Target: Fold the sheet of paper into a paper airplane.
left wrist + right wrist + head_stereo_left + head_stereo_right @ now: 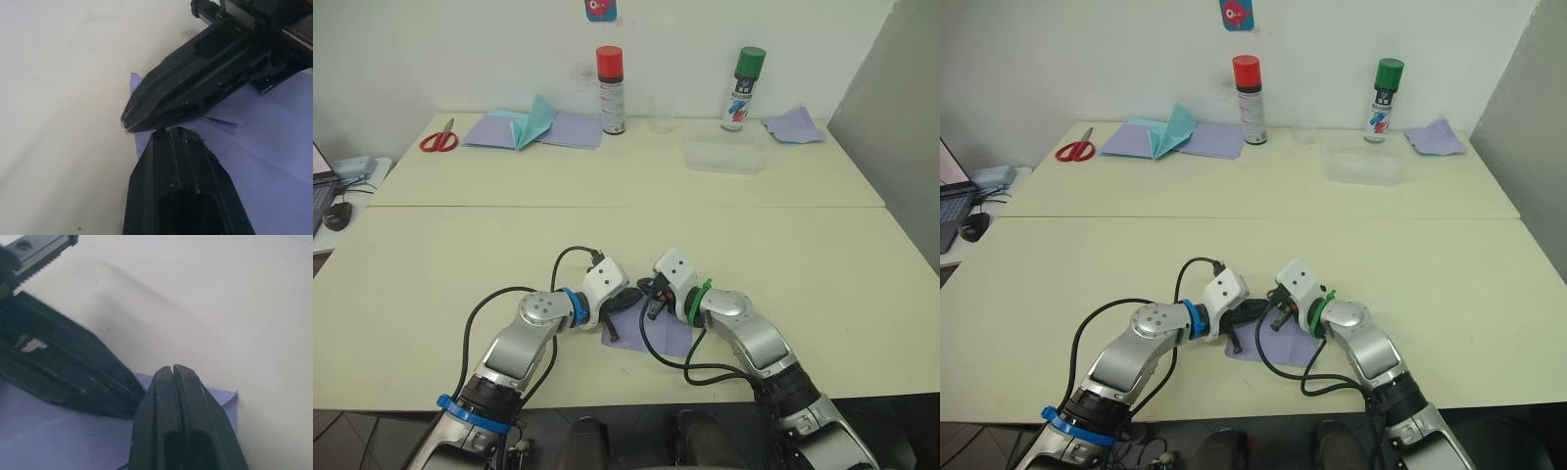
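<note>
Near the counter's front edge, mid-width, the sheet of paper lies flat. Both grippers rest on it, tips meeting: left gripper fingers pressed together, right gripper fingers pressed together, neither pinching paper.

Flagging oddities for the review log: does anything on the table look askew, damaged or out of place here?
Nothing stands out. The sheet of paper lies flat near the table's front edge, with the left gripper and right gripper tips meeting over it. The scissors and both spray cans stand orderly at the back.
</note>
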`<state>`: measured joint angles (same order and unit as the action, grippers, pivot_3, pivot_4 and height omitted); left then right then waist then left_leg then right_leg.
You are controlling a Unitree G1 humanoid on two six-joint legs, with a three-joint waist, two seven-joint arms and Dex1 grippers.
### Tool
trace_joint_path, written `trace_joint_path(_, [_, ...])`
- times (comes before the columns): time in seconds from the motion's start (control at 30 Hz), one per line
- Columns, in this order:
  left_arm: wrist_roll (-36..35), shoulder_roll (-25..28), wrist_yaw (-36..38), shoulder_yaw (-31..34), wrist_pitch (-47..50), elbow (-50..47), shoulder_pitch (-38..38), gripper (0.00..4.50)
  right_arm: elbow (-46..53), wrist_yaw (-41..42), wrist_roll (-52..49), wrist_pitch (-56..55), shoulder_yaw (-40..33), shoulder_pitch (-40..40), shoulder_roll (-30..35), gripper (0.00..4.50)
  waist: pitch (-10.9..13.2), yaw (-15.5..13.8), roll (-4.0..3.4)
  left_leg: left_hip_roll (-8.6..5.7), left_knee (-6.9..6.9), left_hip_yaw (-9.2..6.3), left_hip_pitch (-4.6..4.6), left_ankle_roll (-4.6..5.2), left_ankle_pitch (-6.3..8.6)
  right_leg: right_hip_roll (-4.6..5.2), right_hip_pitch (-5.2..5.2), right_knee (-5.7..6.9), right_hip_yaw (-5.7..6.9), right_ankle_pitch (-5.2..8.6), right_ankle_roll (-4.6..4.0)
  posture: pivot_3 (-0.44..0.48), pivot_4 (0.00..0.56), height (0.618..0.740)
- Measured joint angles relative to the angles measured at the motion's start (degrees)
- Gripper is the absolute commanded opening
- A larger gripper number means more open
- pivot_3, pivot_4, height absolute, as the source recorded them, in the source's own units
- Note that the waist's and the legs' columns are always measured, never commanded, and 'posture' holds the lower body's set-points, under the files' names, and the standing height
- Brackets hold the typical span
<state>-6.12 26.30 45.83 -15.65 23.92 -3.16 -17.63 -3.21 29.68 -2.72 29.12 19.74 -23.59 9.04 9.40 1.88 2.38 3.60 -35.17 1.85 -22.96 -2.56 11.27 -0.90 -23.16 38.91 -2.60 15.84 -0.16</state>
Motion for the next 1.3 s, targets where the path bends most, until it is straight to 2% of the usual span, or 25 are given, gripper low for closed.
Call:
trace_joint_path(0.67, [-0.1, 0.3, 0.5, -0.4, 1.8, -0.4, -0.2, 0.02, 1.0, -3.8, -0.8, -0.6, -6.1, 2.3, 2.1, 0.0, -0.4, -0.1, -0.01, -0.01, 0.0, 0.01, -0.02, 0.0, 0.0, 0.12, 0.01, -0.03, -0.05, 0.0, 0.0, 0.0, 0.15, 0.74])
trace_joint_path(0.83, [-0.1, 0.4, 1.2, -0.4, 1.7, 0.2, -0.6, 0.02, 2.8, 0.0, -3.2, -5.4, -7.7, 3.0, 2.9, 0.0, -0.4, 0.0, -0.05, -0.04, 0.05, 0.03, -0.04, 0.0, 0.0, 0.08, -0.03, -0.04, -0.03, 0.02, -0.02, 0.0, 0.15, 0.74])
trace_joint_path(1.03, [-0.1, 0.5, 1.2, -0.7, 1.3, 0.7, -0.9, 0.02, 8.7, 7.8, -5.3, -6.8, -4.9, 5.6, 6.9, 0.0, -0.4, -0.1, -0.05, -0.03, 0.06, 0.01, -0.06, 0.0, 0.0, 0.09, -0.01, -0.08, -0.03, 0.03, -0.03, 0.0, 0.15, 0.74])
trace_joint_path(1.3, [-0.1, 0.5, 1.1, -0.8, 0.5, 1.2, -1.0, 0.02, 7.0, 9.0, -1.5, -5.8, 1.4, 6.7, 8.8, 0.0, -0.4, -0.2, -0.05, -0.02, 0.06, 0.0, -0.05, 0.0, 0.0, 0.1, -0.01, -0.07, -0.03, 0.14, -0.23, 0.0, 0.15, 0.74])
